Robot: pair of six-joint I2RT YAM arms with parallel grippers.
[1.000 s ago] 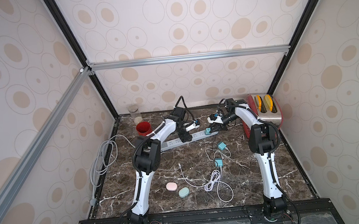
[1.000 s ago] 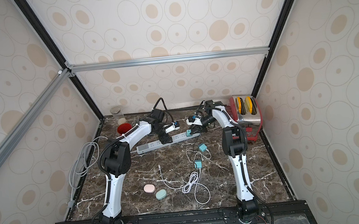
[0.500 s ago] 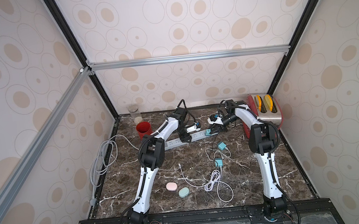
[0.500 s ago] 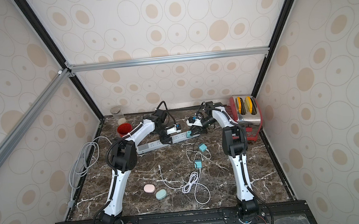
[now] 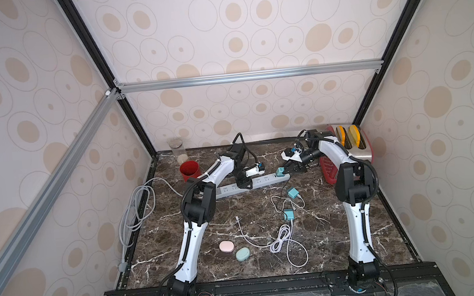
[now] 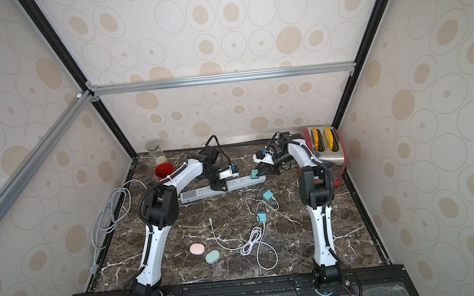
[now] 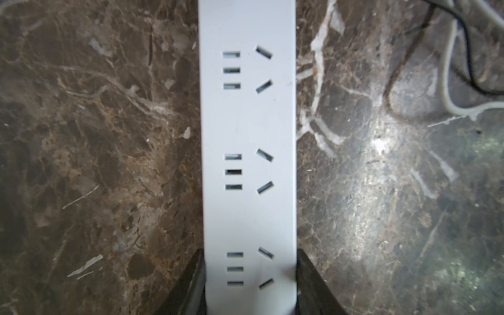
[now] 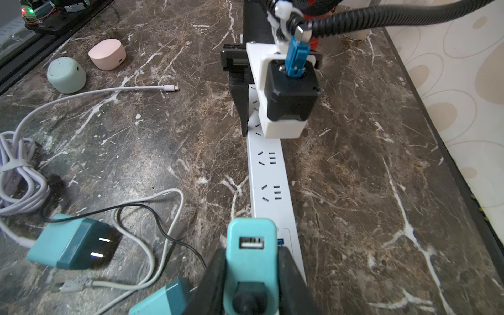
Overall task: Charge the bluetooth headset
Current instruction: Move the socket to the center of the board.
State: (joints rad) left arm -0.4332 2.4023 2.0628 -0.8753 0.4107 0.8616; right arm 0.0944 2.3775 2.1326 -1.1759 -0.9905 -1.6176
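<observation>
One white power strip (image 5: 229,189) lies flat toward the back of the dark, white-veined marble table (image 5: 340,233). The left claw (image 7: 249,256) straddles the strip near its middle, jaws drawn in against both long edges. The right claw (image 8: 251,272) is clamped on a teal charger (image 8: 251,237) at the strip's right end, with the USB port facing the wrist camera. I cannot tell whether its prongs are seated.

There are three teal chargers in all. The second charger (image 5: 292,192) and the third charger (image 5: 288,214) lie loose on the table just in front of that same end.

There are two headset cases, a pink case (image 5: 226,246) and a mint case (image 5: 242,254). They sit side by side, well apart from the strip on the arm-base side.

One white cable (image 5: 281,235), partly coiled, lies between the cases and the loose chargers. One thin black cable (image 8: 152,212) curls beside them.

Behind the strip's left end stand one red cup (image 5: 190,170) and one glass jar (image 5: 178,149). Beyond its right end are one toaster (image 5: 352,144) and one red basket (image 5: 330,171). One grey cable (image 5: 135,204) loops off the left table edge.

Cream wallpaper with tan ovals covers three walls, framed in black and aluminium bars.
</observation>
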